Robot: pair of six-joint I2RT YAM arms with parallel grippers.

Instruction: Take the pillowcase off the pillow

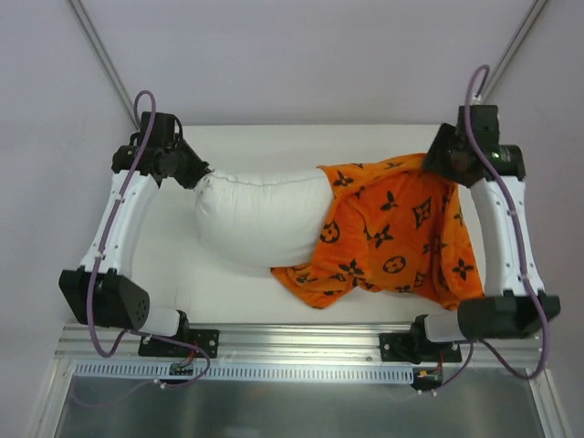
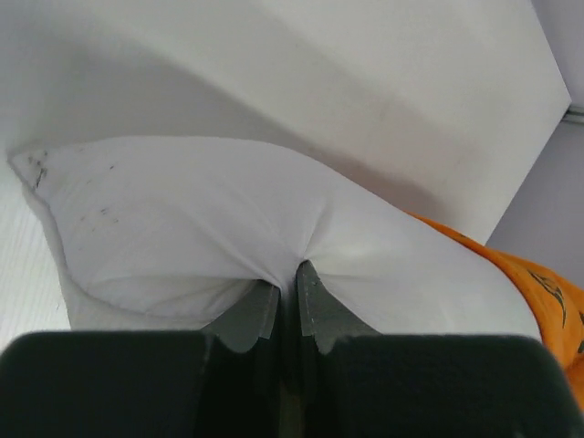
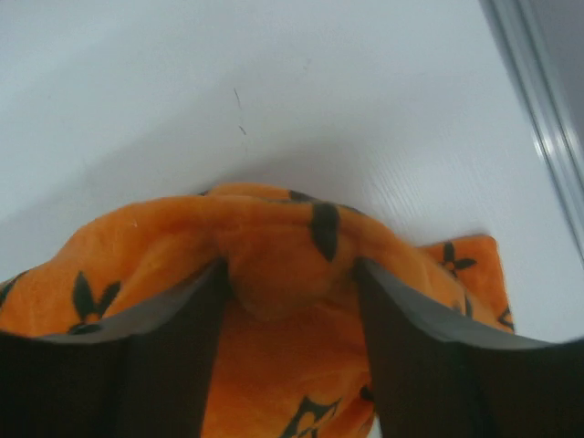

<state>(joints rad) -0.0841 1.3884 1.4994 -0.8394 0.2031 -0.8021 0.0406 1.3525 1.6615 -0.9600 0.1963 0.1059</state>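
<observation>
The white pillow (image 1: 260, 219) lies across the table, its left two thirds bare. My left gripper (image 1: 203, 180) is shut on a pinch of the pillow's cloth at its left end; in the left wrist view the fabric (image 2: 182, 210) puckers into the closed fingertips (image 2: 287, 274). The orange pillowcase (image 1: 401, 237) with black motifs covers the pillow's right end and sprawls loosely to the right. My right gripper (image 1: 438, 164) sits at the pillowcase's far right top corner. Its fingers stand apart around a bunched orange fold (image 3: 274, 228), and the gripper (image 3: 287, 274) is open.
The white tabletop (image 1: 228, 292) runs to a metal rail (image 1: 301, 342) at the near edge. Both arm bases stand on that rail. A grey wall rises behind the table's far edge. An orange edge of the pillowcase (image 2: 538, 283) shows at the right of the left wrist view.
</observation>
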